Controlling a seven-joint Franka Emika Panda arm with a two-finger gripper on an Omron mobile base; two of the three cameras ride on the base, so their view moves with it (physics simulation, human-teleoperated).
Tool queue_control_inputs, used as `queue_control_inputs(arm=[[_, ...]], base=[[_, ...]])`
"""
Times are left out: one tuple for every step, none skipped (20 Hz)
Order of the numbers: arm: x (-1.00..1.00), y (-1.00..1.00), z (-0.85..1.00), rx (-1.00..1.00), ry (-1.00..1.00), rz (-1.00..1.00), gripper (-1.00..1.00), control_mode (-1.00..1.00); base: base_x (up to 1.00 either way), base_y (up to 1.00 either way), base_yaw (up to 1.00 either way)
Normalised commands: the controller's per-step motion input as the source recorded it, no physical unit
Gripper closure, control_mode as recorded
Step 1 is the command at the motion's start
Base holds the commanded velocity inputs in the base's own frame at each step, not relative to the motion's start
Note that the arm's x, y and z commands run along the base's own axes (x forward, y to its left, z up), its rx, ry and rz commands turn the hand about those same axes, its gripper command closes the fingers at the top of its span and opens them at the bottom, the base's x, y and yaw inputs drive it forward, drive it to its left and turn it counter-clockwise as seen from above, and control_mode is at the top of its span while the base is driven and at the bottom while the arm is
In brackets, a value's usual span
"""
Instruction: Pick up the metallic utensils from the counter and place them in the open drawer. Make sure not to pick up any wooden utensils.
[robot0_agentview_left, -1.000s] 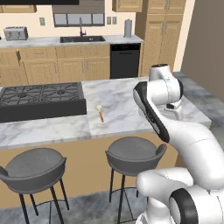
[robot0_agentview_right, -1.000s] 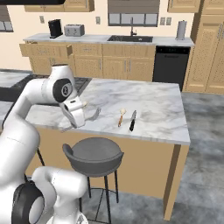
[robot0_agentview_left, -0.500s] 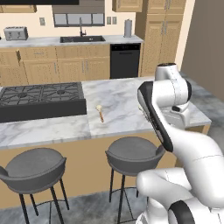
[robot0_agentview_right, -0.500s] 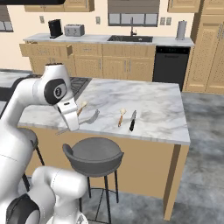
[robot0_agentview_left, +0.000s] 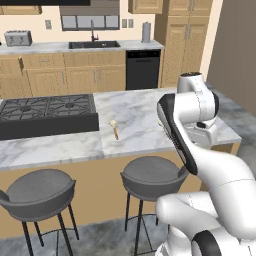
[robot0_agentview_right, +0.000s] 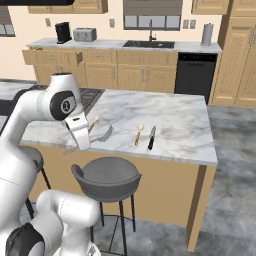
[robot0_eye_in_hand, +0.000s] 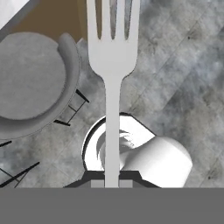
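Observation:
My gripper (robot0_agentview_right: 81, 141) is shut on the slim silver fork (robot0_agentview_right: 102, 135), holding it by the handle high over the floor in front of the marbled counter (robot0_agentview_right: 175, 125). In the hand view the fork (robot0_eye_in_hand: 112, 65) rises straight from my gripper (robot0_eye_in_hand: 112, 181), tines away, over the floor and a stool. The black-handled utensil (robot0_agentview_right: 151, 138) lies on the counter to the right, beside a wooden spoon (robot0_agentview_right: 138, 134). A second wooden spoon (robot0_agentview_right: 92, 122) lies just behind my hand, also seen as the wooden spoon (robot0_agentview_left: 115, 129). On the far wall a tan drawer (robot0_agentview_right: 50, 57) stands pulled out.
A black gas cooktop (robot0_agentview_left: 45, 112) is set into the counter's left part. Grey stools (robot0_agentview_right: 107, 175) (robot0_agentview_left: 35, 192) stand against the counter's front, one stool (robot0_eye_in_hand: 30, 83) below the fork. A sink, toaster and dishwasher line the back wall.
The arm has swung, carrying the held fork a little left and lower toward the counter's front edge. The utensils on the counter lie as before.

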Motion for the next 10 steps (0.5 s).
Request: queue_control_inputs(arm=[[-0.04,0.00,0.00,0.00,0.00,0.00,1.00,-1.00],[-0.16,0.00,0.00,0.00,0.00,0.00,1.00,-1.00],[-0.25,0.00,0.00,0.00,0.00,0.00,1.00,-1.00],[0.00,0.00,0.00,0.00,0.00,0.00,1.00,1.00],[0.00,0.00,0.00,0.00,0.00,0.00,1.00,1.00],[0.00,0.00,0.00,0.00,0.00,0.00,1.00,1.00],[0.00,0.00,0.00,0.00,0.00,0.00,1.00,1.00],[0.00,0.00,0.00,0.00,0.00,0.00,1.00,1.00],[0.00,0.00,0.00,0.00,0.00,0.00,1.00,1.00],[0.00,0.00,0.00,0.00,0.00,0.00,1.00,1.00]], base=[[0.00,0.00,0.00],[0.00,0.00,0.00],[0.00,0.00,0.00],[-0.19,0.00,-0.02],[-0.11,-0.10,-0.05],[-0.16,-0.34,-0.01],[-0.14,-0.39,-0.03],[-0.09,-0.51,-0.02],[-0.09,-0.52,-0.01],[-0.09,-0.66,0.00]])
